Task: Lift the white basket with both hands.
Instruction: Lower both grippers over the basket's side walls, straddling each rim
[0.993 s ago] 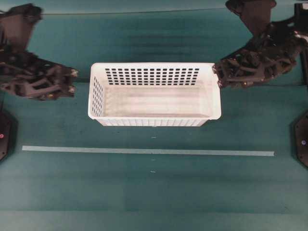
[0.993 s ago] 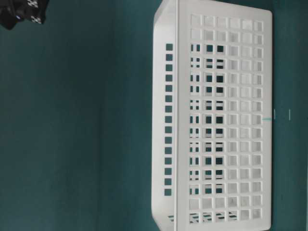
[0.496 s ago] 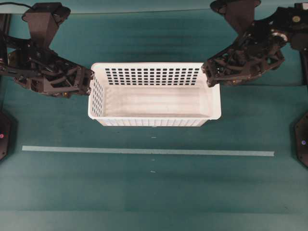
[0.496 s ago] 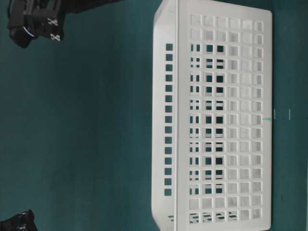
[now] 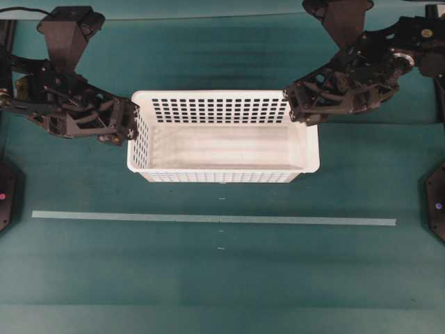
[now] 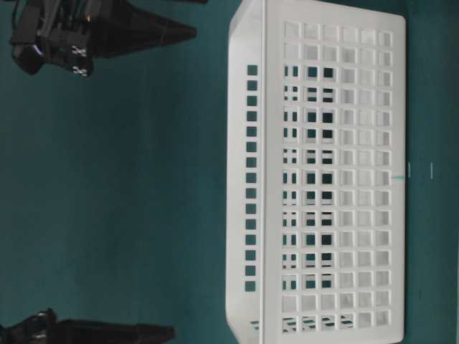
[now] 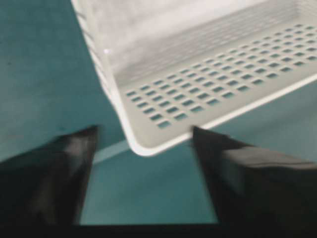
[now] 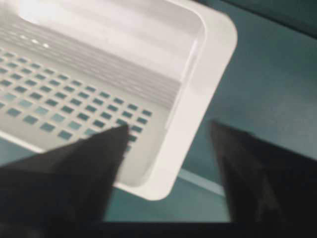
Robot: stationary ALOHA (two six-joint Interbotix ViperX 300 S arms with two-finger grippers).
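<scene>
Poised at the frame's upper corners, left gripper (image 5: 132,125) and right gripper (image 5: 292,106) spread empty fingers wide; the white basket (image 5: 222,170), seemingly light and stiff, invites rolled-rim holds

one white basket (image 5: 222,139) sits on the desk (image 5: 222,278), between the two hands. two black hands are in view: the left hand (image 5: 132,124) just beside the basket's left end, and the right hand (image 5: 297,111) at its far right corner. each hand shows two fingers, four fingers in all, and each pair stands spread apart in its wrist view, one finger (image 7: 54,168) of the left hand to the side of a basket corner and one finger (image 8: 74,168) of the right hand over the basket's inside. one pale strip of tape (image 5: 208,219) runs across the desk, on the near side of the basket from both hands. one desk carries it all.
</scene>
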